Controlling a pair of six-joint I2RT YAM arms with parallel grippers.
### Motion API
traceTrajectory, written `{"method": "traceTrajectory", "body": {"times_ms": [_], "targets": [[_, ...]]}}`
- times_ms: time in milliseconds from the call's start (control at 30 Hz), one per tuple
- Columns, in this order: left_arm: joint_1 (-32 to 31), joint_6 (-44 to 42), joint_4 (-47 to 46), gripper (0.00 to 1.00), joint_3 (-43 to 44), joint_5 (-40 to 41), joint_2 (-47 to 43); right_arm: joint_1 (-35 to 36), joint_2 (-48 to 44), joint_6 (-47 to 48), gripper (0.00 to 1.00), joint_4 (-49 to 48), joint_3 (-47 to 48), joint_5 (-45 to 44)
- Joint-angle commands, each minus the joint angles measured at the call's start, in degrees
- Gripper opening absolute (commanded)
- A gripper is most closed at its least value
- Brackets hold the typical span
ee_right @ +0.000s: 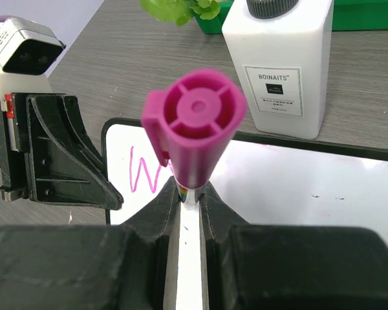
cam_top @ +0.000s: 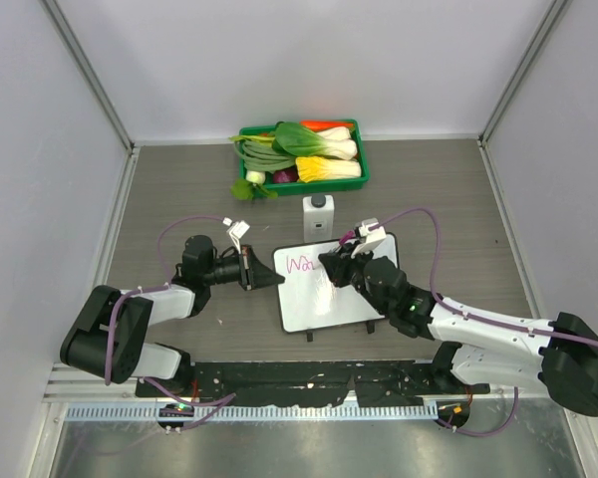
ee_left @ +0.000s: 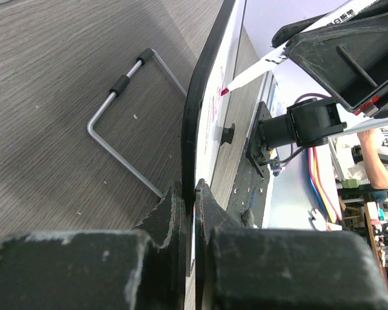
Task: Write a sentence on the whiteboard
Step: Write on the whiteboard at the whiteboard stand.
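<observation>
Press the marker (ee_right: 194, 129) tip lightly and evenly, running strokes rightward from the begun sentence (cam_top: 301, 265) while the board is braced. The whiteboard (cam_top: 329, 299) sits mid-counter, toward the near edge. The left jaws are clamped on its left rim, and the right jaws grip the marker over its left-centre part.

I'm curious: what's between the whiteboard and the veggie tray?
A white bottle with a dark cap stands between the whiteboard and the green tray, clearest in the top view.
</observation>
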State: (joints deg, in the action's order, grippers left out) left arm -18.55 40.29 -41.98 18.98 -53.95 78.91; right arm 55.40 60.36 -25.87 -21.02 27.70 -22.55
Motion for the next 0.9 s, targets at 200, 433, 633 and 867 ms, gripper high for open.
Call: {"method": "traceTrajectory", "body": {"times_ms": [200,433,633,867], "targets": [[-0.88,-2.68,-0.12,0.00,1.23,1.31,0.45,-0.03,1.78,3.28,0.01,-2.54,2.71,-5.67],[-0.88,-2.68,-0.21,0.00,1.23,1.40,0.45,-0.11,2.22,4.33,0.01,-1.31,3.94,-8.30],[-0.88,-2.68,-0.12,0.00,1.32,1.31,0.63,-0.11,1.60,4.34,0.01,-0.26,3.76,-8.13],[-0.97,-2.68,-0.12,0.00,1.23,1.39,0.36,-0.03,0.64,3.37,0.01,1.33,2.27,-5.67]]}}
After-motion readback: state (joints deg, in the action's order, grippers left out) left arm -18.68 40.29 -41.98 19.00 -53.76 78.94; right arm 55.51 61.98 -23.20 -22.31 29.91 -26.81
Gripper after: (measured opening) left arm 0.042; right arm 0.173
